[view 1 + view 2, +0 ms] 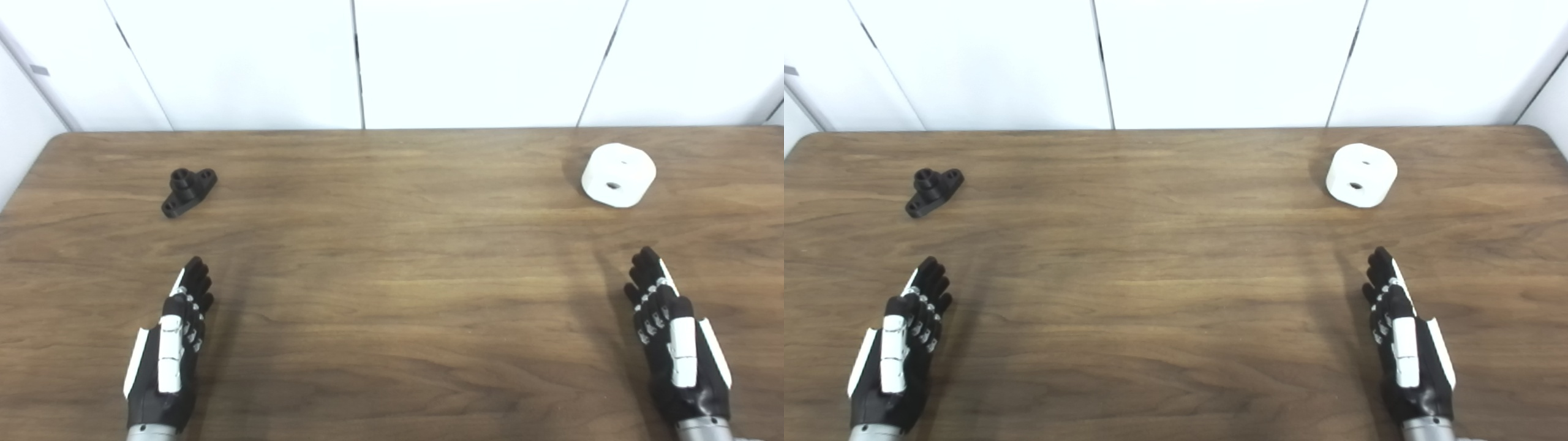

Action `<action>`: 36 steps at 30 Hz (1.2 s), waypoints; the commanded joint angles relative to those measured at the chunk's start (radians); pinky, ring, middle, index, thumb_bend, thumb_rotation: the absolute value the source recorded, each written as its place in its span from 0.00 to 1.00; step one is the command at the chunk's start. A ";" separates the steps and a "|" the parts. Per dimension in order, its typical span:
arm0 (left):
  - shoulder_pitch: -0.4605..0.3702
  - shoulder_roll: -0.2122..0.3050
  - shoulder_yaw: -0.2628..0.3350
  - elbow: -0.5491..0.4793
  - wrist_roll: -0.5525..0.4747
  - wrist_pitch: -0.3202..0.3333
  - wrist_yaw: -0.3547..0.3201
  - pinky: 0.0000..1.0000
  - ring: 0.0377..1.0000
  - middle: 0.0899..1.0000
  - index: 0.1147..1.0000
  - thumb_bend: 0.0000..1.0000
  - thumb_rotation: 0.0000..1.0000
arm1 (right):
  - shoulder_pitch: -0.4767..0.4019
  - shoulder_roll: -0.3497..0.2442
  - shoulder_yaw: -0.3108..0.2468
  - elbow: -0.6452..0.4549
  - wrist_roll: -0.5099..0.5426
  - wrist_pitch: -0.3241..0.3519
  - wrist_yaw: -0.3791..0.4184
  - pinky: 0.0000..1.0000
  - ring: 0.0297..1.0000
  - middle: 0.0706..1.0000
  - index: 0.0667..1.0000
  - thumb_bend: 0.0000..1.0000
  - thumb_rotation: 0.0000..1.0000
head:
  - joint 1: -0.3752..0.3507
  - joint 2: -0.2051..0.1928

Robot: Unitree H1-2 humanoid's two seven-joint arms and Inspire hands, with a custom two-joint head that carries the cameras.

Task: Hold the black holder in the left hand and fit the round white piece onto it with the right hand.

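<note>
The black holder (188, 191) lies on the wooden table (392, 245) at the far left; it is a small flat bracket with holes and a raised boss. The round white piece (618, 174) sits at the far right, a short cylinder with a hole in its side. My left hand (174, 349) is open and empty, edge-on near the front left, well short of the holder. My right hand (674, 343) is open and empty near the front right, below the white piece. Both hands hold nothing.
White wall panels (367, 61) stand behind the table's far edge. The table's rounded far corners show at left in the left eye view and at right in the right eye view (1540, 131).
</note>
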 commanded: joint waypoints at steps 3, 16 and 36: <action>0.001 0.009 0.005 -0.022 0.005 -0.038 0.004 1.00 1.00 0.99 0.99 0.56 1.00 | 0.004 0.000 -0.005 -0.016 -0.001 -0.015 -0.002 1.00 1.00 0.98 0.98 0.60 1.00 | -0.001 0.003; -0.004 0.008 0.004 -0.015 0.014 -0.041 0.006 1.00 1.00 0.99 0.98 0.57 1.00 | 0.001 -0.003 -0.003 -0.021 -0.005 -0.003 -0.001 1.00 1.00 0.99 0.98 0.60 1.00 | 0.033 -0.004; 0.013 -0.019 -0.026 -0.044 0.048 -0.027 0.046 1.00 0.98 0.97 0.95 0.57 0.94 | 0.008 -0.023 -0.014 -0.009 0.023 -0.020 0.017 1.00 1.00 0.99 0.99 0.59 1.00 | 0.210 -0.049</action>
